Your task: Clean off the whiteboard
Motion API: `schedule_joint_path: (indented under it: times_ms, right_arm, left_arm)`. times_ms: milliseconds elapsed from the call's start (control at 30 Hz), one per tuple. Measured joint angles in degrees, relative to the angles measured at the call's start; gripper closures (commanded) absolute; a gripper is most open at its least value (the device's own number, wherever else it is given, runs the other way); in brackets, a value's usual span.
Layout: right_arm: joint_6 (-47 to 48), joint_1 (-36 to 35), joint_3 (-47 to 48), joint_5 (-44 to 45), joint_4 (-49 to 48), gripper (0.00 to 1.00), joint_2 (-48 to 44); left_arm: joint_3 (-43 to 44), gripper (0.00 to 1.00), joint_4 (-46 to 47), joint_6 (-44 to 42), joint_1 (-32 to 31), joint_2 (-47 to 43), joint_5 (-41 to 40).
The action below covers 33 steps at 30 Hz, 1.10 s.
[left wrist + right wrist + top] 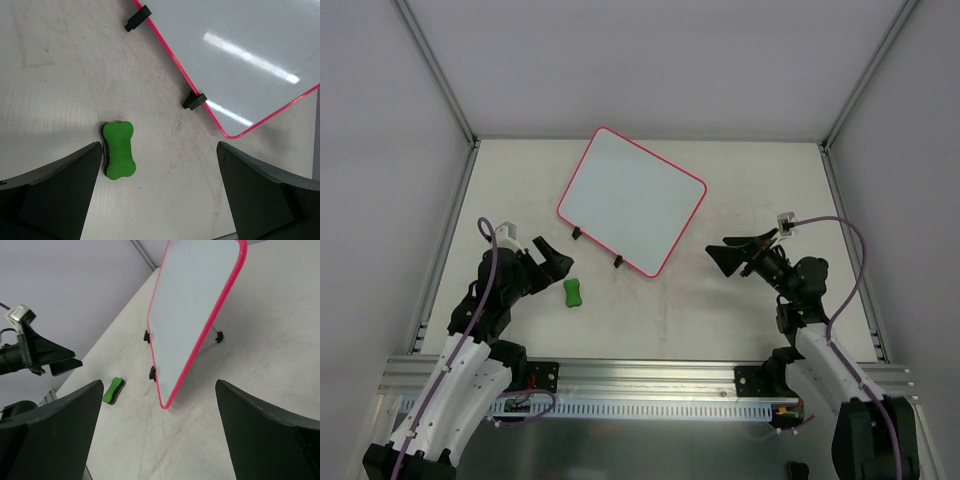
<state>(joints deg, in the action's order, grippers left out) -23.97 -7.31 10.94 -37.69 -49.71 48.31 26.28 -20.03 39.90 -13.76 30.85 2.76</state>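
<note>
At the near edge of the bench (720, 320) a slotted metal rail (650, 375) runs across, and both arms rise from it, the left one white-shelled with a purple cable (485, 290) along it.

A little further in, the left hand (552, 260) hovers over the left part of the bench with its two dark fingers spread wide and nothing between them. The right hand (722, 257) is opposite it on the right side, pointing toward the middle, its fingers likewise parted and holding nothing.

Just beside the left hand, slightly nearer the centre, a small green bone-shaped eraser (573, 293) lies flat on the bench. In the left wrist view it lies ahead of the left finger, free of both fingers, and a dark layer shows under its green top.

Beyond the eraser, near it but apart, is the whiteboard (635, 200). It sits in the middle of the bench toward the far side, turned at an angle so that one corner points to the far wall. Its rim is pink-red and its face shows plain white with streaks of glare. Two black clips (577, 234) sit on its near-left edge. In the right wrist view a thin leg with a dark foot shows under its far side.

Furthest off, pale grey walls (650, 60) framed by metal bars close in the bench.
</note>
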Motion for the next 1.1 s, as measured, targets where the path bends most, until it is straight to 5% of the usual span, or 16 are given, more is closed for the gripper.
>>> schedule_joint_path:
  times_ms: [167, 367, 700, 1100]
  right_arm:
    - [9.38, 0.0, 2.58, 5.29, 24.52, 0.01, -13.73]
    - [13.14, 0.0, 2.67, 12.9, 39.21, 0.01, -17.68]
    - [13.53, 0.0, -1.97, 21.97, 44.09, 0.01, -25.7]
    - [13.09, 0.0, -4.55, 25.55, 45.75, 0.01, -30.05]
  left_arm:
    - [-0.11, 0.01, 0.02, -2.95, 0.0, -2.8, -0.33]
    - [-1.62, 0.01, 0.04, -5.77, 0.0, -4.94, -2.54]
    - [-7.32, 0.01, 0.15, -7.76, 0.0, -18.38, -6.49]
    - [-10.75, 0.01, 1.31, -7.8, 0.0, -21.44, -6.95]
